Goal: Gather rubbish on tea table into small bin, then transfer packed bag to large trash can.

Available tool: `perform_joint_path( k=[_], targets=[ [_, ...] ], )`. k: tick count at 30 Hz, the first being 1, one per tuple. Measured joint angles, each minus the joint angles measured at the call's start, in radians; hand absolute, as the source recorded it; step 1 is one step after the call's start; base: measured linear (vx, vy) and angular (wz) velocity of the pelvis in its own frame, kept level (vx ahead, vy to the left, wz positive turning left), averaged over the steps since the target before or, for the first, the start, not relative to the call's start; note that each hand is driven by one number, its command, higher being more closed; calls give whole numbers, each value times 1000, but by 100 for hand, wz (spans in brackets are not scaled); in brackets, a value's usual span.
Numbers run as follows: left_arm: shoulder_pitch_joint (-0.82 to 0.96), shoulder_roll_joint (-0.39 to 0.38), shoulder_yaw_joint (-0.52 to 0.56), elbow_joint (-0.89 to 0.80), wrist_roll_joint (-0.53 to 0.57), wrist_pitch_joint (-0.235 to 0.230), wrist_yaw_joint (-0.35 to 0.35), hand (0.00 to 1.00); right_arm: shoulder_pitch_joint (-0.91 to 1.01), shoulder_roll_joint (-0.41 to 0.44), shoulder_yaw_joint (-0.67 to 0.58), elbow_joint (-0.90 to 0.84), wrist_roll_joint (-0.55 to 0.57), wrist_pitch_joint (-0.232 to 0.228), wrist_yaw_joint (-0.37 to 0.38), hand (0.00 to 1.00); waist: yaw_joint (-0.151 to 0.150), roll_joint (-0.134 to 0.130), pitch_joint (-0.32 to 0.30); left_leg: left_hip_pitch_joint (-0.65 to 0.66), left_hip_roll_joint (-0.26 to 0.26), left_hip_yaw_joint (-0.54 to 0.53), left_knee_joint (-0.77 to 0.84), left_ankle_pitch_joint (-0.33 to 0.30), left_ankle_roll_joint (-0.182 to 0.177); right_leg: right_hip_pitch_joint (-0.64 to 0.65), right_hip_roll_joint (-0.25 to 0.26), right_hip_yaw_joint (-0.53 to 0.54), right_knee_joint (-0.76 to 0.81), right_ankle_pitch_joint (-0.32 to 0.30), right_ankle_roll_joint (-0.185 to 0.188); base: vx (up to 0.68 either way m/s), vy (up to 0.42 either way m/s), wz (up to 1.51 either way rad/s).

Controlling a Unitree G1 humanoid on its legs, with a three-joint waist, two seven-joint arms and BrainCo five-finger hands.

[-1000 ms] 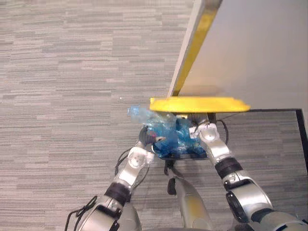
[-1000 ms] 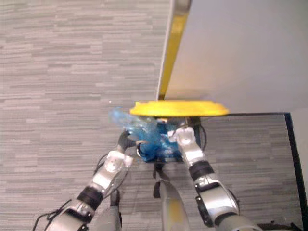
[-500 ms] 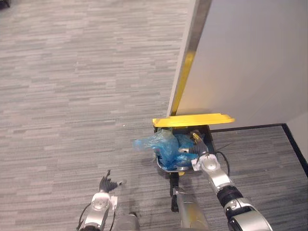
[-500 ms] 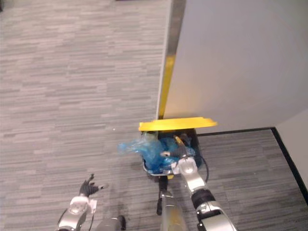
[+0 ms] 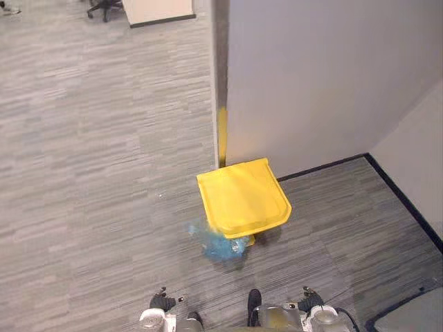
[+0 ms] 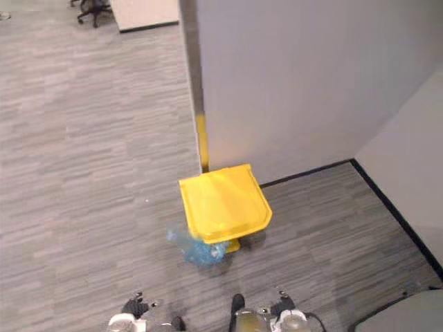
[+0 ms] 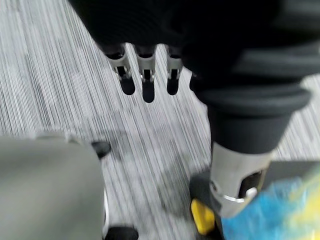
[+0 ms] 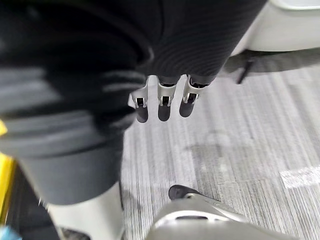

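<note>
Yellow lid (image 5: 242,196) hides the large trash can's body from me; the blue bag (image 5: 216,243) bulges out beneath its near edge. Grey striped carpet (image 5: 90,173) runs to a grey partition wall (image 5: 304,76) with black skirting (image 5: 325,164); an office chair (image 5: 102,8) is cut off far away. My left hand (image 7: 145,75) and right hand (image 8: 162,102) hang with relaxed fingers, holding nothing.

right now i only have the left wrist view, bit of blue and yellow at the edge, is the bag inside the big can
observer: Only partly. In the eye views the blue bag bulges out from under the near edge of the yellow lid.
operator: lid down then
observer: Yes, it lies over the top of the can.
operator: right hand holding anything
observer: No, the right hand is open and holds nothing.
</note>
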Motion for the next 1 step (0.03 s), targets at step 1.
perform_joint_path(
  k=[1],
  targets=[
    [1,3,0,1,0,0,0,0,0,1,-11,4,1,4,-5,0,1,-6,-6,1,-1,1,-4,4,-6,8,3,5,-32,23,0,-68,14,-8]
  ],
)
